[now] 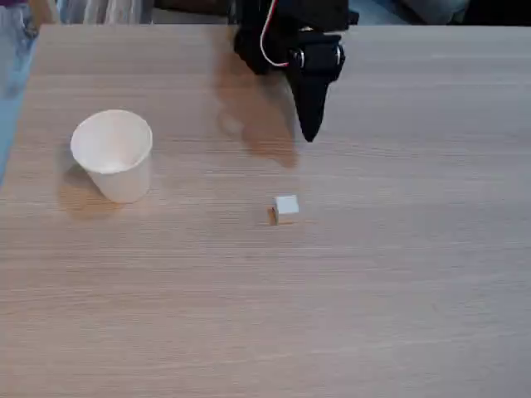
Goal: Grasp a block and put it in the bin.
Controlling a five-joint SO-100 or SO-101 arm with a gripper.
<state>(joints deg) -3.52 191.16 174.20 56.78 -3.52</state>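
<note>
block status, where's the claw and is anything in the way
Claw above the table, holding nothing, open or shut unclear. Block loose on the table, nearer the camera. Cup upright at left, apart. Nothing between them.

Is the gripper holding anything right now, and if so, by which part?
Nothing is held. The gripper hangs apart from the block, which lies alone on the table; the cup stands untouched.

Indoor wooden tabletop [398, 290], place unclear
</note>
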